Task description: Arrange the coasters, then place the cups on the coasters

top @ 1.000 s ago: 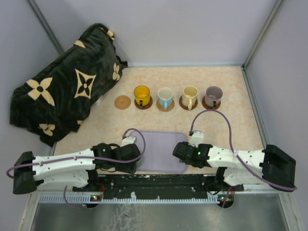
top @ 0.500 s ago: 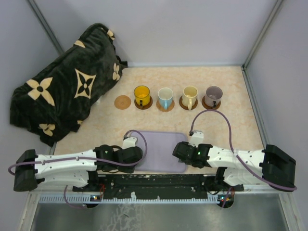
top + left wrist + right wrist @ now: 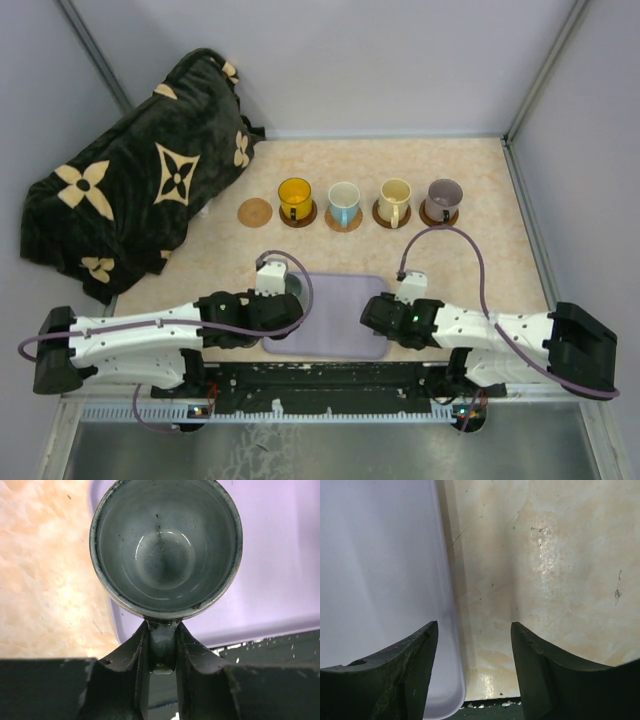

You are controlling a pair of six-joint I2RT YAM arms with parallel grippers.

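Observation:
In the left wrist view a grey-green cup [image 3: 165, 550] stands upright over the left edge of the lavender tray [image 3: 280, 580], and my left gripper [image 3: 161, 632] is shut on its handle. From above, that cup [image 3: 293, 288] and left gripper [image 3: 283, 302] sit at the tray's left end. An empty light tan coaster [image 3: 256, 212] lies left of a row of cups on coasters: yellow [image 3: 295, 197], white with blue handle [image 3: 344, 203], cream [image 3: 395, 201] and purple-grey [image 3: 444, 198]. My right gripper [image 3: 374, 315] [image 3: 474, 630] is open and empty at the tray's right edge.
A dark blanket with tan flower shapes [image 3: 140, 180] fills the back left corner and reaches close to the empty coaster. Grey walls [image 3: 400, 60] enclose the table. The tray's right rim [image 3: 451, 630] runs just inside my right gripper's left finger.
The left gripper has shut on the grey-green cup's handle and moved away from the bases and slightly right with it. The right arm has barely moved.

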